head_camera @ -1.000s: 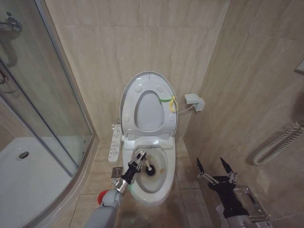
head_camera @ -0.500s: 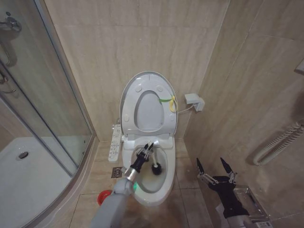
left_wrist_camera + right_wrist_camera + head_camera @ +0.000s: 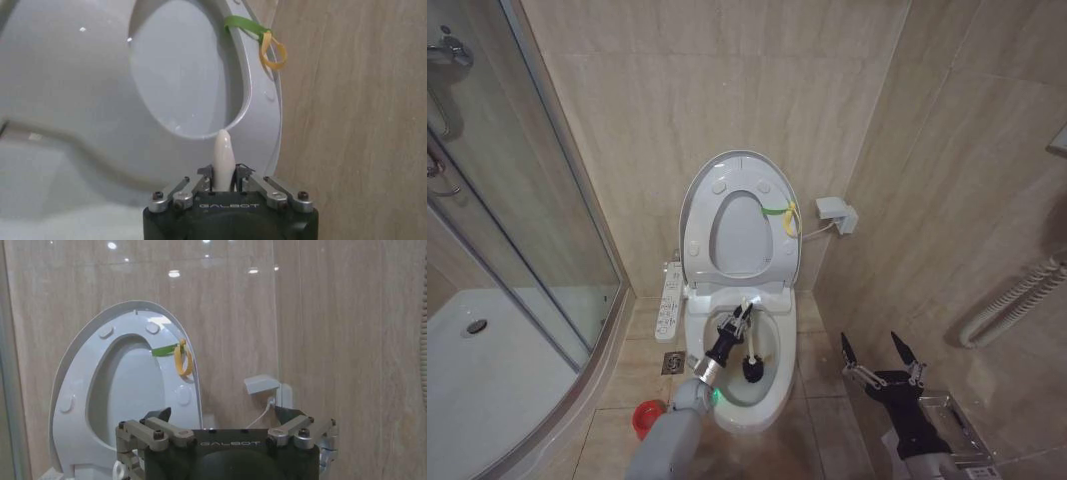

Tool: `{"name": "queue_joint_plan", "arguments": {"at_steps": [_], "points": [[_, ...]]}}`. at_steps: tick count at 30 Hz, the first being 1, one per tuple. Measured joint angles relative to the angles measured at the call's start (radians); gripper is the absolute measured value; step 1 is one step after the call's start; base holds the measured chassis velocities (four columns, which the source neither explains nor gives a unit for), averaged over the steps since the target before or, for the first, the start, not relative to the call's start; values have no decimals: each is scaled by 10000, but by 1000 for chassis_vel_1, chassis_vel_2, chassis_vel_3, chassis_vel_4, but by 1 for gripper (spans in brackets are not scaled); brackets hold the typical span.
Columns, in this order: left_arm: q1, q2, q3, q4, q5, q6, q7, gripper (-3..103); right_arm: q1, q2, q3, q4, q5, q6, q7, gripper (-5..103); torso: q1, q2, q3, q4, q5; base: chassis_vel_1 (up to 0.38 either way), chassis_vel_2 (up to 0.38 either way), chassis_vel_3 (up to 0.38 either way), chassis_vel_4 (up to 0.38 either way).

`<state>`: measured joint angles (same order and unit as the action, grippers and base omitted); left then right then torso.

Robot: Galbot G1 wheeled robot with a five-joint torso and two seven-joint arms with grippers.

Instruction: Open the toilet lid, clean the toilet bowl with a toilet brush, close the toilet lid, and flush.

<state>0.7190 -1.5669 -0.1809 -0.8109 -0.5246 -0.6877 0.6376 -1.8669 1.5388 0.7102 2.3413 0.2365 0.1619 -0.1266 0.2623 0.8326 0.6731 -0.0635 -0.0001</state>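
Observation:
The toilet lid (image 3: 739, 158) stands raised against the wall, the ring seat up against it, with a yellow-green strap (image 3: 777, 212) at its right edge. Below it the toilet bowl (image 3: 772, 395) lies uncovered, brownish inside. My left gripper (image 3: 735, 322) hangs over the bowl, shut on the white handle of the toilet brush (image 3: 753, 372), whose black head is down inside. In the left wrist view the handle (image 3: 223, 150) sticks out between the closed fingers of that gripper (image 3: 223, 181), facing the lid (image 3: 257, 115). My right gripper (image 3: 879, 352) (image 3: 223, 417) is open and parked to the right of the toilet.
A glass shower enclosure (image 3: 527, 230) and its white tray (image 3: 487, 390) fill the left. A red cup holder (image 3: 645, 418) sits on the floor left of the bowl. A control panel (image 3: 670, 300) flanks the toilet. A wall box (image 3: 835, 212) and a hose (image 3: 1017, 300) are at right.
My left gripper moved up and toward the back of the bowl, and is still moving. The brush head slid nearer the bowl's front. The right arm has stayed still.

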Motion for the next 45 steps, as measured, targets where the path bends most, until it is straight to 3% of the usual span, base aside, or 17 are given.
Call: {"name": "queue_joint_plan", "arguments": {"at_steps": [7,18,27,38,45], "points": [[-729,-221,163,30,63,-135,-251,21,0,0,0,0,0,0,0,100,2,0,0,-5,0,0,0,0,0],[-271,-196,-66,955,89,-780,249,21,0,0,0,0,0,0,0,100,0,0,-1,1,1,0,0,0,0],[-603,-290,55,188,-181,-825,84,21,0,0,0,0,0,0,0,100,1,1,-1,-3,1,0,0,0,0],[-92,-415,-85,978,-203,-941,379,21,0,0,0,0,0,0,0,100,0,1,-2,2,2,0,0,0,0],[167,129,-126,452,362,-1161,708,21,0,0,0,0,0,0,0,100,1,1,-1,-3,-1,0,0,0,0]]}}
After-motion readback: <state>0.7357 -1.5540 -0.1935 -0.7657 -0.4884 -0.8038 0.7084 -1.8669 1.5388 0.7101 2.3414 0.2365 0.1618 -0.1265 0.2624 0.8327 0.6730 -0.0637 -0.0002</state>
